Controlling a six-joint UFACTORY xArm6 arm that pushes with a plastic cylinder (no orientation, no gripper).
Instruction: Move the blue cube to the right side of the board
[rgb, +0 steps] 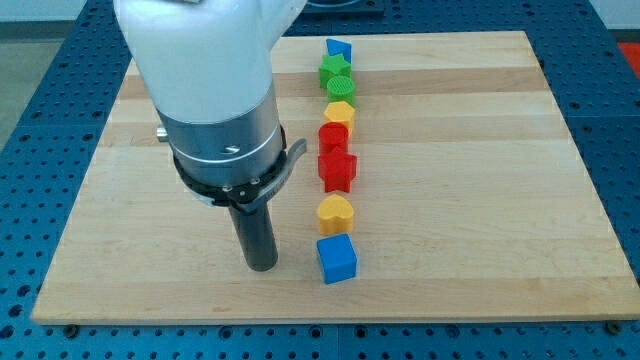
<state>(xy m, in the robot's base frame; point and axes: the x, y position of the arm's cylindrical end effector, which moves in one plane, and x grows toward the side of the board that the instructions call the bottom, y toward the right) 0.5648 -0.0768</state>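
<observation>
The blue cube (337, 258) sits on the wooden board (480, 200) at the bottom end of a column of blocks running down the middle. My tip (261, 264) rests on the board to the left of the blue cube, a short gap away and not touching it. Directly above the cube is a yellow heart-shaped block (336, 212).
Up the column stand a red star-like block (337, 169), a red block (333, 137), a yellow block (340, 113), two green blocks (336, 78) and a blue block (338, 48) near the top edge. The arm's white and grey body (210, 90) covers the board's upper left.
</observation>
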